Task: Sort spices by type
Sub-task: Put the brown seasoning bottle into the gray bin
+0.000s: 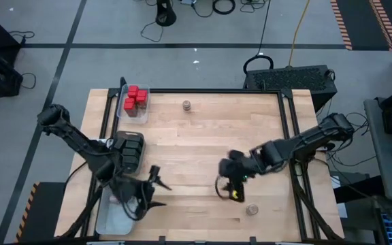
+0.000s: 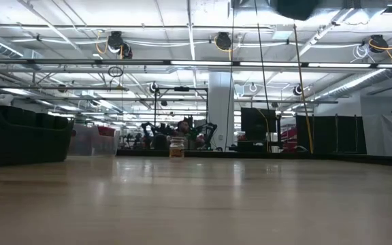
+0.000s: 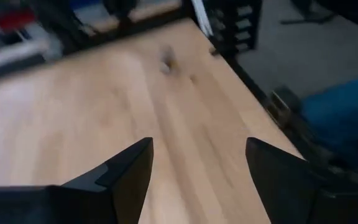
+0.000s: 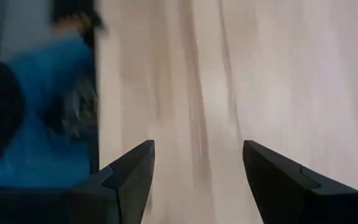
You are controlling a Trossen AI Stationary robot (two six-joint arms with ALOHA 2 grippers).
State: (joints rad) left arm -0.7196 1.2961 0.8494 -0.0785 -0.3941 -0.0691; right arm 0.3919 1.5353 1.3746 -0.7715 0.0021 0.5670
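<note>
**Above the wooden table, both my grippers hang empty**

In the high view, the clear rectangular tray point(image 1: 134, 114) at the upper left of the frame holds my red boxy tins point(image 1: 135, 97). Just below it, at the left, a second tray carries the dark black-green boxy tins point(image 1: 130, 151). One short round tan-lidded jar point(image 1: 187, 105) stands alone near the top centre of the light wooden table point(image 1: 203, 136), and another round jar point(image 1: 252, 209) sits at the lower right. My left gripper point(image 1: 156, 187) hovers at the lower left with its fingers spread, beside a pale tray point(image 1: 111, 216) at the table's edge. My right gripper point(image 1: 231, 189) hangs at lower centre, near that lower jar but apart from it.

In the low view, only the far jar point(image 2: 176, 148) shows, upright at mid-frame on the tabletop.

In the left wrist view, my two dark fingers point(image 3: 132, 171) stand wide apart with bare wood between them; a blurred jar point(image 3: 166, 60) lies toward the upper centre.

In the right wrist view, my fingers point(image 4: 135, 171) are likewise apart over bare wood, gripping nothing.
</note>
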